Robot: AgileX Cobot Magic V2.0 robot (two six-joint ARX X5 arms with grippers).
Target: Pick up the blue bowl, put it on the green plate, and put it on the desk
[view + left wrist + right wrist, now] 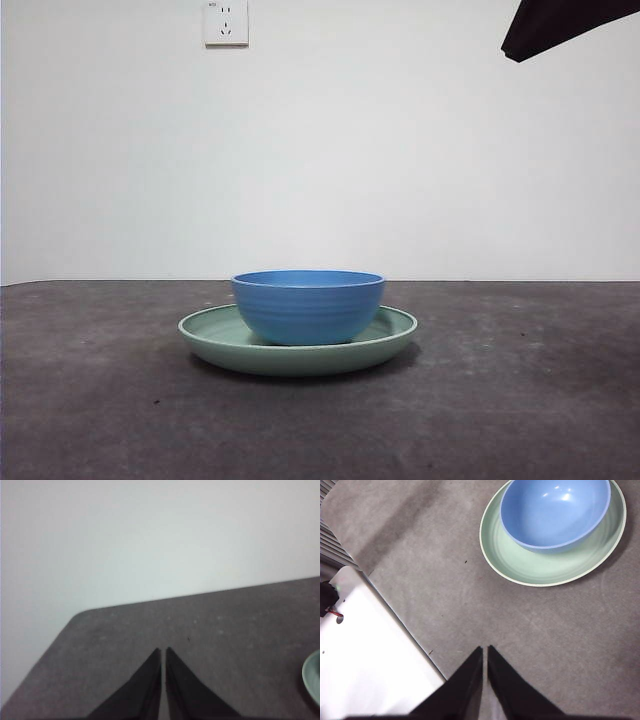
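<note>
Sitting inside the green plate mid-desk, the blue bowl is free; both hands clenched, well apart.

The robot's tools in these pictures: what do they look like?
Each tool, left and right, is a pair of plain matte black jaws, wedge-shaped and tapering to points. No cables or markings show on them. In the front view, one arm shows only as a black tip.

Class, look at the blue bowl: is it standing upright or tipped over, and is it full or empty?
Upright and empty. The blue bowl sits level, rim up, on the green plate; the right wrist view shows a bare blue inside.
</note>
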